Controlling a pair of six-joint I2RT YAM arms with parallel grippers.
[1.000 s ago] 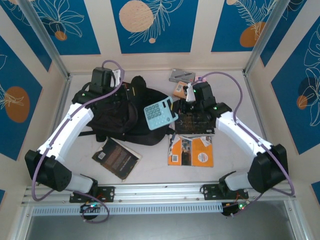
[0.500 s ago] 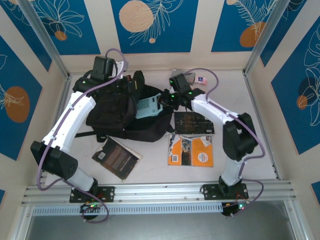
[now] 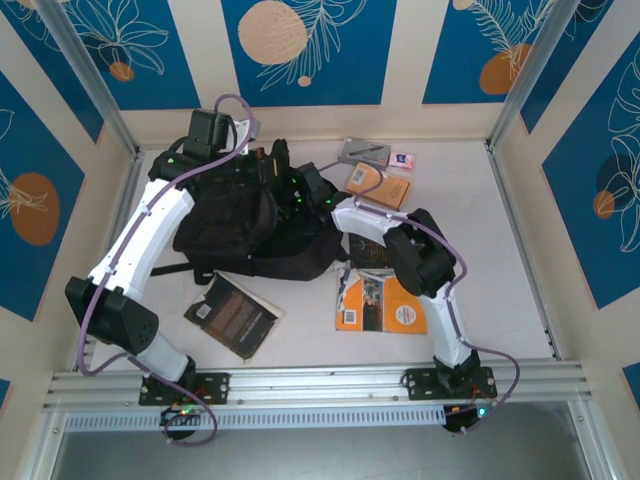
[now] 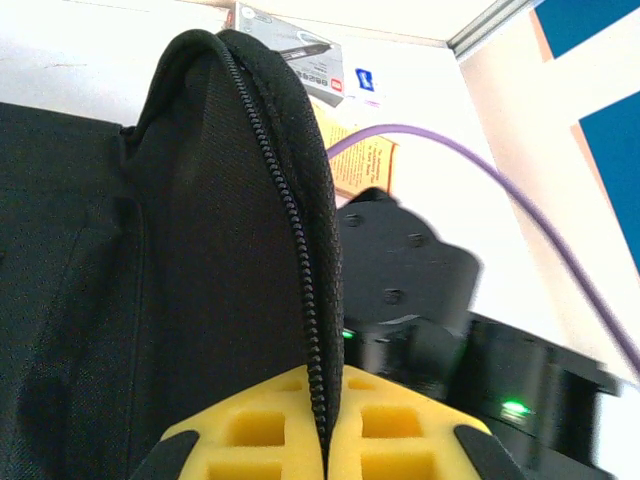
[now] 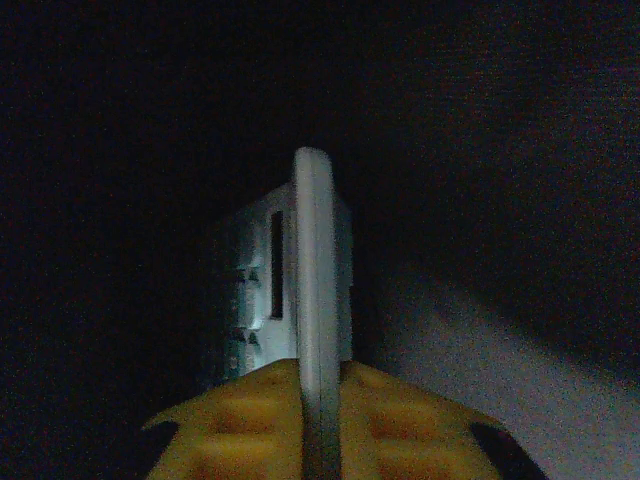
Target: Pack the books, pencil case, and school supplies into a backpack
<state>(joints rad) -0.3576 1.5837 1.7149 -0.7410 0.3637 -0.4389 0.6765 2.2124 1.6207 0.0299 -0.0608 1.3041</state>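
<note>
White arm links with black joints, purple cables, yellow foam pads on the jaws.

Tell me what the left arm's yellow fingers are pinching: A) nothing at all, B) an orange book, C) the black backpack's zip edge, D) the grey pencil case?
C: in the left wrist view the left gripper is shut on the zip edge of the backpack, its teeth running up from between the pads.
</note>
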